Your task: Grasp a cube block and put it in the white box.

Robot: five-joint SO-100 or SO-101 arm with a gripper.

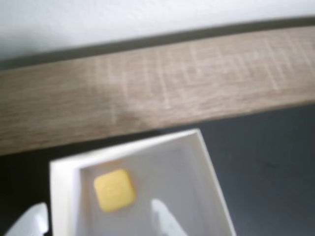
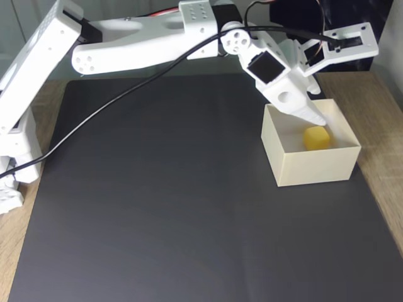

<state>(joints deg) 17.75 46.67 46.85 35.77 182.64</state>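
With its dimpled face up, the cube block (image 1: 114, 190) (image 2: 315, 138) lies flat on the floor of the white box (image 1: 209, 162) (image 2: 312, 167); equal sides, no long axis. Gripper (image 2: 340, 85) above box, part open, empty. Black mat (image 2: 157, 207) underneath.

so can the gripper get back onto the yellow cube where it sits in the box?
Probably yes. The gripper hangs open just above the white box, and the cube block lies uncovered on its floor, though near a wall.

white box (image 2: 308, 167) top open | walls ring cube block (image 2: 316, 138)
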